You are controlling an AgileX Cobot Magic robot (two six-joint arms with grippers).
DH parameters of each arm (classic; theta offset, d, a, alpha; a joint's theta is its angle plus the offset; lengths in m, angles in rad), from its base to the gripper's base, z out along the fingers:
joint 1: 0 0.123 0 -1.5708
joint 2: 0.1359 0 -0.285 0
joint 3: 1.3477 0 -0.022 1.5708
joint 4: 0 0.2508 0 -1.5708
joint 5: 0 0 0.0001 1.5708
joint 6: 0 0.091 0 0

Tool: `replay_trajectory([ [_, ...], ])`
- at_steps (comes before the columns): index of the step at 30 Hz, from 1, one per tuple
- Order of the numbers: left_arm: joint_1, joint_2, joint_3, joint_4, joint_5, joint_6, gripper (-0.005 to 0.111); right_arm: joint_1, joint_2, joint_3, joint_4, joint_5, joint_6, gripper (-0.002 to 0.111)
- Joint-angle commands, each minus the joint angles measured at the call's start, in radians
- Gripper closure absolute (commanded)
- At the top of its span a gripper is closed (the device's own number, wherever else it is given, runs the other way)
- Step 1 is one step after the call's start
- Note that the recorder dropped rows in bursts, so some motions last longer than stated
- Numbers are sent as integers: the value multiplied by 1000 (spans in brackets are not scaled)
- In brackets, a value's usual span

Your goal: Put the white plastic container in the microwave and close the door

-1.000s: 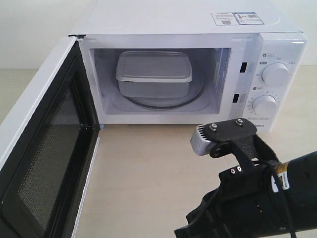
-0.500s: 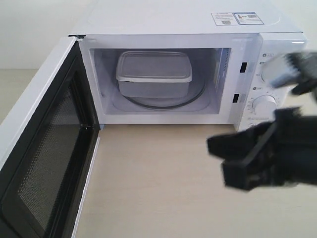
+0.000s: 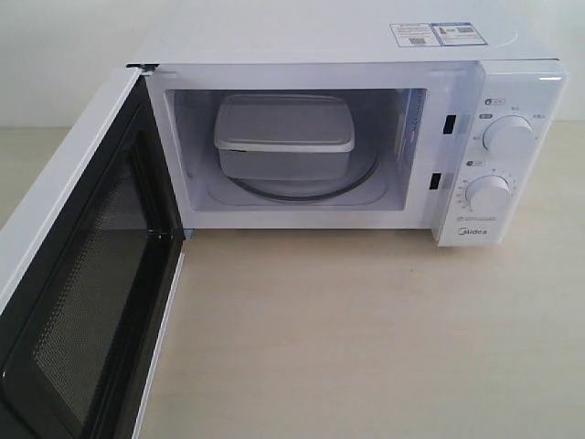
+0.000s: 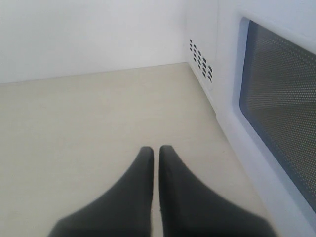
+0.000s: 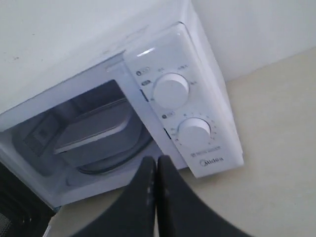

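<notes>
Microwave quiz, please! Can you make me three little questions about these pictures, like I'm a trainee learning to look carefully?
1. True or false: the white plastic container sits on the glass turntable inside the microwave.
2. Pick one: the door is A) shut, B) swung wide open, C) missing.
3. Fill the gap: in the right wrist view, the two dark fingers are pressed ____, holding nothing.

Key: 1 true; 2 B; 3 together.
</notes>
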Motion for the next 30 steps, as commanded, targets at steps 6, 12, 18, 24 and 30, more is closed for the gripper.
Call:
replay_trajectory([
  [6, 2, -3, 3, -7, -1, -5, 102, -55, -196, 87, -2, 43, -53, 108],
  [12, 2, -3, 3, -4, -1, -5, 102, -55, -196, 87, -27, 60, -208, 108],
  [18, 2, -3, 3, -4, -1, -5, 102, -55, -196, 87, -27, 87, -288, 108],
  [24, 2, -3, 3, -4, -1, -5, 102, -55, -196, 87, -121, 183, -354, 108],
  [30, 2, -3, 3, -4, -1, -5, 102, -55, -196, 87, -416, 195, -240, 108],
])
